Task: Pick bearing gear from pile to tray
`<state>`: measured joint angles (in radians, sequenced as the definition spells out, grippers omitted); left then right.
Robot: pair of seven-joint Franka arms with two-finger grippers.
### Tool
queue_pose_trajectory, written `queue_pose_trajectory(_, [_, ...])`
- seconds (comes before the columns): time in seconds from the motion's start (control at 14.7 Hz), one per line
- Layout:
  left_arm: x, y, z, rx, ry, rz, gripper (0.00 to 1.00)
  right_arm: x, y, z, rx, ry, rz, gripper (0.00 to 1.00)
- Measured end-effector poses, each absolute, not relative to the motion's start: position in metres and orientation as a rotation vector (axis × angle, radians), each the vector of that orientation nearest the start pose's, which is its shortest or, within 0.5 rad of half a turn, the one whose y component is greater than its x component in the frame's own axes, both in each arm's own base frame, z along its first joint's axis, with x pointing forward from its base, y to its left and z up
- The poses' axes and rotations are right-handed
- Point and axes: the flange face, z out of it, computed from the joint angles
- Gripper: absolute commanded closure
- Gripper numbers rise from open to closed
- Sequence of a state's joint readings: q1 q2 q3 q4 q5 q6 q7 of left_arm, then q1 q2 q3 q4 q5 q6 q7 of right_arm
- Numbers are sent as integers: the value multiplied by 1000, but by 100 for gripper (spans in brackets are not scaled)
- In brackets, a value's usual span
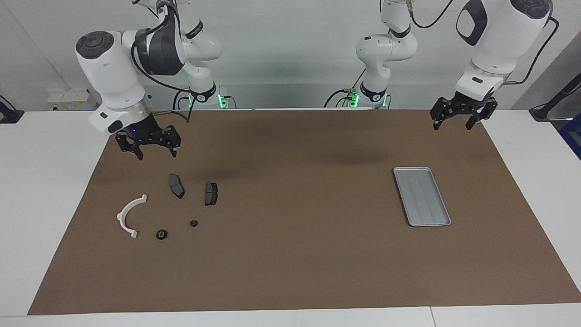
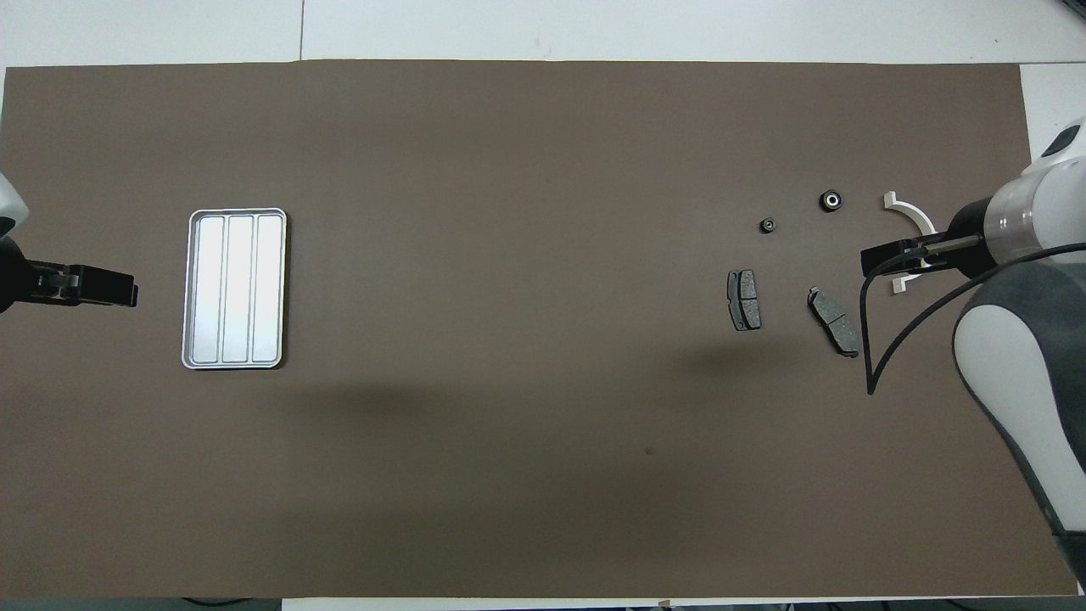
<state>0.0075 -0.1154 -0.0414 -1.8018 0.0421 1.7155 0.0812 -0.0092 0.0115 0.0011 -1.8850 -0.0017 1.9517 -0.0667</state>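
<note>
The pile lies on the brown mat toward the right arm's end: a white arc (image 1: pixel 129 215) (image 2: pixel 912 214), two dark brake pads (image 1: pixel 176 185) (image 1: pixel 211 193), and two small black round parts. One round part is larger with a pale centre (image 1: pixel 161 234) (image 2: pixel 831 201); the other is smaller (image 1: pixel 194 223) (image 2: pixel 767 225). I cannot tell which is the bearing gear. My right gripper (image 1: pixel 155 153) (image 2: pixel 870 259) hangs open and empty over the mat at the pile's edge, touching nothing. The silver tray (image 1: pixel 411 200) (image 2: pixel 191 288) is empty. My left gripper (image 1: pixel 452 125) (image 2: pixel 131 293) waits open over the mat's end near that tray.
The brown mat (image 1: pixel 295 254) covers most of the white table. A wide bare stretch of mat separates the pile from the tray. A black cable (image 2: pixel 874 356) loops from the right arm over the mat beside one brake pad (image 2: pixel 833 321).
</note>
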Motion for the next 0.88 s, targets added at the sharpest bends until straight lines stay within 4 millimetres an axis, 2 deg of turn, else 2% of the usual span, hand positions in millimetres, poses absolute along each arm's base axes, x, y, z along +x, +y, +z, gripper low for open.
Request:
queue_pose_trajectory(0.14, [527, -15, 590, -3089, 186, -43, 0, 582, -13, 480, -3144, -72, -93, 1])
queue_pose_trajectory(0.75, [527, -15, 590, -3089, 186, -43, 0, 620, -18, 389, -3194, -26, -119, 0])
queue_pose_trajectory(0.88, [527, -15, 590, -3089, 186, -43, 0, 627, -18, 368, -3190, 43, -133, 5])
